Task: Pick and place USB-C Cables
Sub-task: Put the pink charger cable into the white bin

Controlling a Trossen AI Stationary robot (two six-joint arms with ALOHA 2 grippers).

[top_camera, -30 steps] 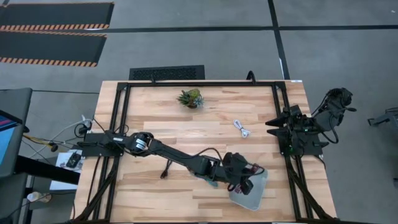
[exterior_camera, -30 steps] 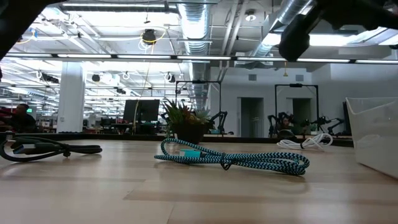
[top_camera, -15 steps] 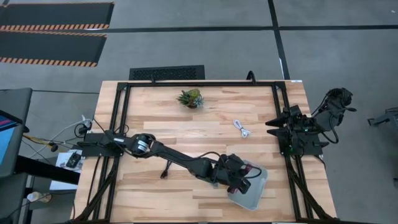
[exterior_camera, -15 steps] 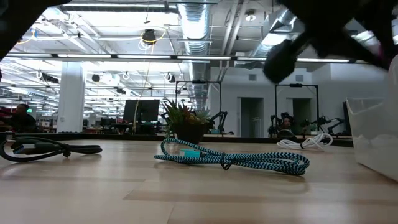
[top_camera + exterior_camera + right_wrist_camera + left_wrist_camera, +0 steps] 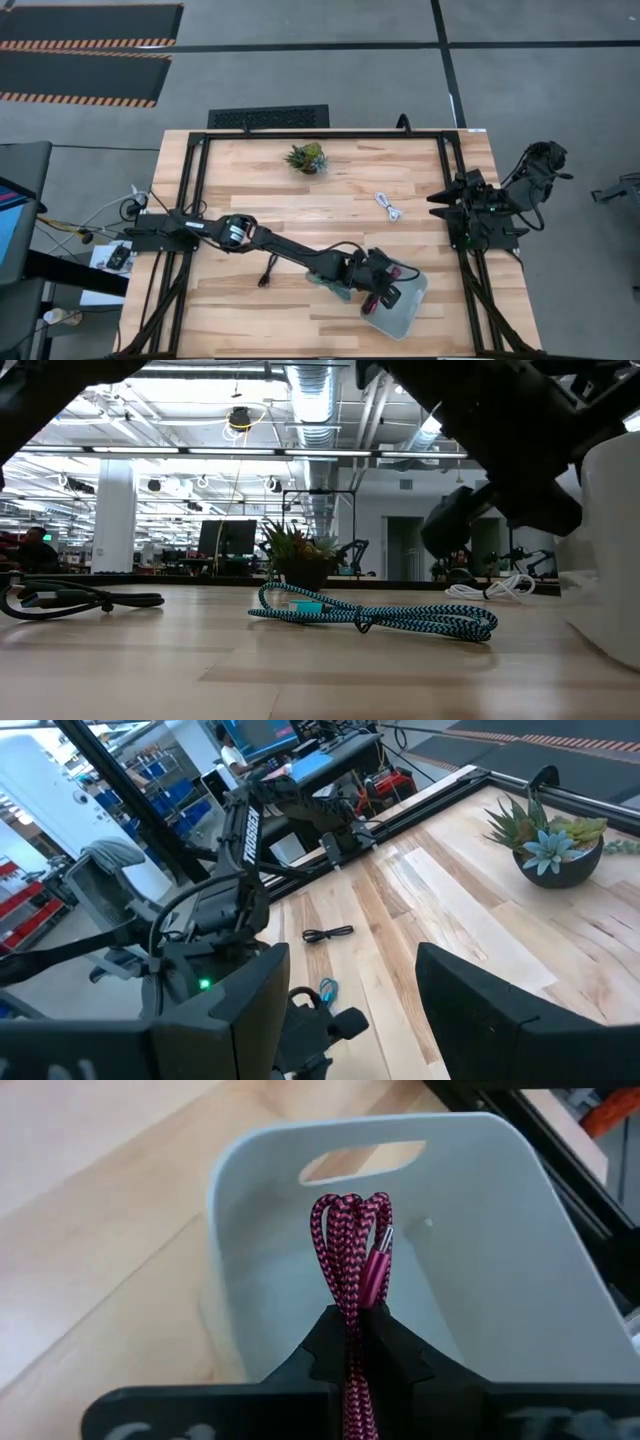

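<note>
My left gripper (image 5: 390, 288) is over the pale blue tray (image 5: 410, 312) near the table's near right, shut on the maroon-red cable (image 5: 350, 1240). The cable's looped end and its metal plug (image 5: 381, 1242) stick out past the fingertips, above the tray's inside. The teal-blue cable (image 5: 370, 617) lies on the table under the left arm. On the table to its left lies the black cable (image 5: 268, 272). The white cable (image 5: 388, 206) lies farther right. My right gripper (image 5: 350, 1020) is open and waits at the right edge. My left gripper pinches the maroon-red cable bundle between its two fingers (image 5: 400, 1365), several strands together (image 5: 352, 1335). The strands run along the fingers, and the looped end sticks out past the tips. The bundle is lifted clear, above the tray's floor (image 5: 470, 1280).
A small green spiky plant (image 5: 306, 157) in a dark pot stands near the far edge. The tray has a handle slot (image 5: 362, 1160) in its end wall. Black frame rails run along the table's left, right and far sides. Bare wood lies between the plant and the arm.
My left gripper has come down over the tray with the maroon-red cable still held, moving a little to the left. The tray has shifted slightly to the left. The other cables have stayed in place.
</note>
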